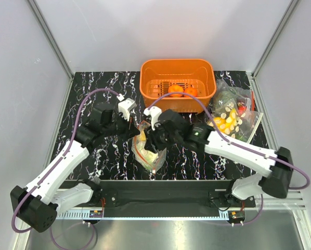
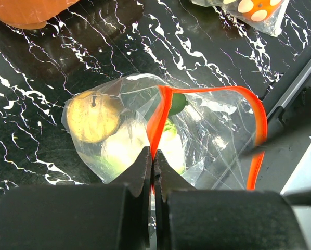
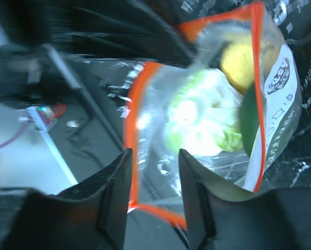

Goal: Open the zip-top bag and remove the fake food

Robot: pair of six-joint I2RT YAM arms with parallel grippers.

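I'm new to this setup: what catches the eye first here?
The bright orange basket at the back, with two oranges inside. In the middle lies the clear bag with its red zip strip, pinched by the left gripper while the right gripper stands open at its rim.

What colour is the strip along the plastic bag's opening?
Red-orange. The zip strip shows best in the left wrist view, pinched by the left gripper.

Black white-veined table [image 1: 223,164] enclosed by pale grey walls [image 1: 119,31].
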